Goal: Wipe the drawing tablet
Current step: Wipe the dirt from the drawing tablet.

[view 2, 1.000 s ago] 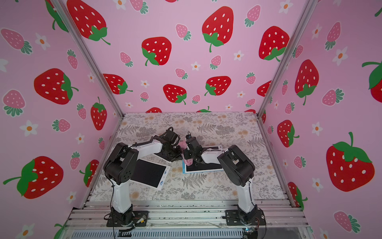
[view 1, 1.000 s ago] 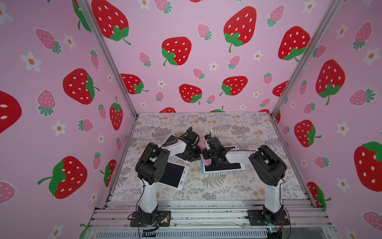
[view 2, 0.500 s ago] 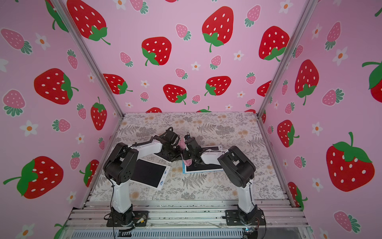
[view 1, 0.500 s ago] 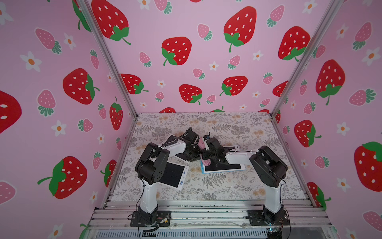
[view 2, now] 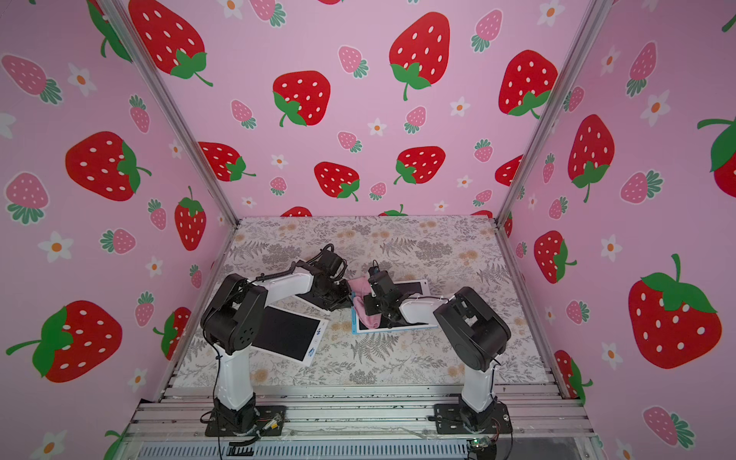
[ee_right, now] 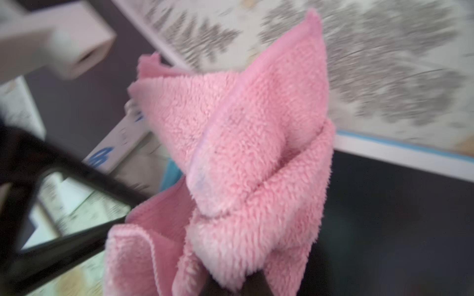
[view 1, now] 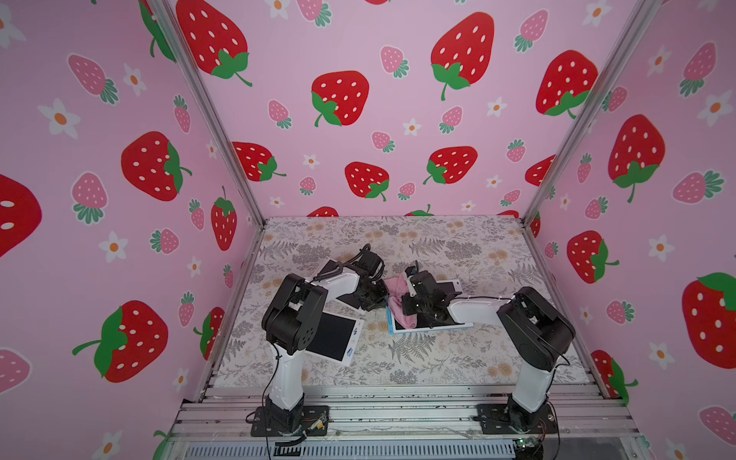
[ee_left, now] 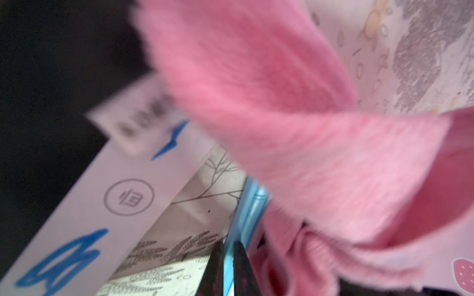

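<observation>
Top views both show two arms reaching inward over a floral table cover (view 1: 418, 358), pink strawberry walls (view 1: 358, 119) on three sides.

Drawing tablet with blue edge (view 1: 432, 324) lies flat on the cover, right of centre, dark screen up. It sits under the right arm's wrist. A second, white-framed tablet (view 1: 332, 336) lies nearer the left arm's base, tilted relative to the first, with blue marks on its white border. The two are apart, a strip of cover between them.

Right gripper (ee_right: 230, 284): clenched on a pink fluffy cloth (ee_right: 243, 159). The cloth bunches up out of the jaws in folds; in the right wrist view its lower part lies over the tablet's dark screen. In both top views the cloth (view 2: 364, 304) drapes across the tablet's left end, partly overhanging toward the other arm.

Left gripper (ee_left: 228, 271): fingers nearly together, a thin blue edge between the two dark tips. That edge looks like the rim of the blue-edged tablet, so the grip is on its left side, just beside the cloth. View is blurred; contact appears but fine detail is unclear.

Left wrist view also shows the white tablet's border, with a circular icon and blue scribbles.
</observation>
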